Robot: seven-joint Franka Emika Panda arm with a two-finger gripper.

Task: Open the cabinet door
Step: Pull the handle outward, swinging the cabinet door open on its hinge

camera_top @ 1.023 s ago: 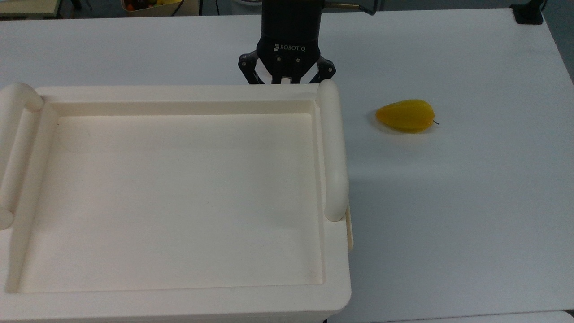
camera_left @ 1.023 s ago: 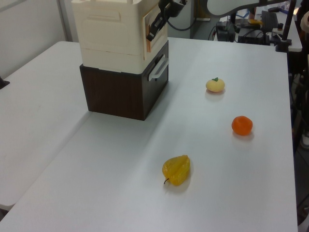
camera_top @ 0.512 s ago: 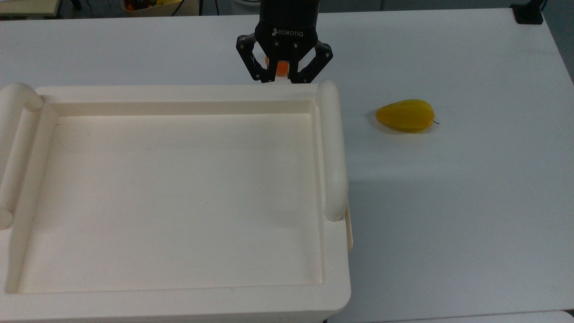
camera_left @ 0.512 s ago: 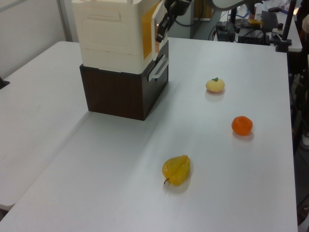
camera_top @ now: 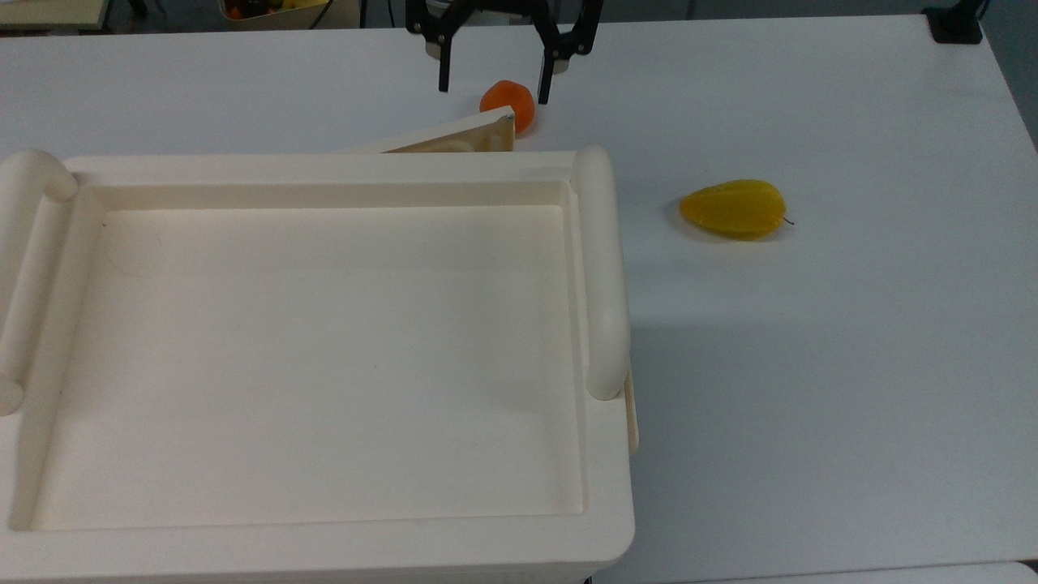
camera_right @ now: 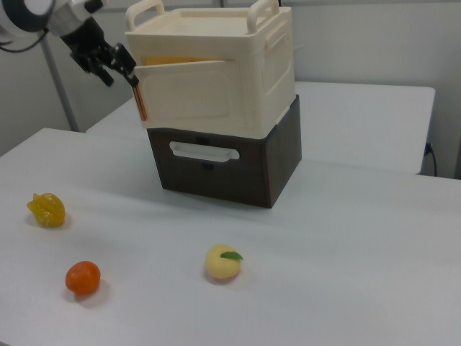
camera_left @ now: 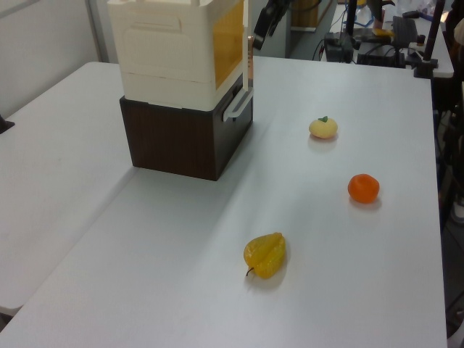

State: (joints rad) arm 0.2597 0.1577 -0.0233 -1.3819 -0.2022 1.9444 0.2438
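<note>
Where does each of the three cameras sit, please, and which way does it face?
Top view: overhead, looking straight down on the cabinet's tray top; the gripper, jaws open, shows at the upper edge.
Left view: raised, off a table end, looking along the table past the pear; the gripper is by the door.
Right view: raised, facing the cabinet's front; the arm comes from the right view's left.
All three share the part-open door and the orange.

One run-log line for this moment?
cabinet door: swung partly open | gripper: open, off the door's free edge | orange fruit: on table
</note>
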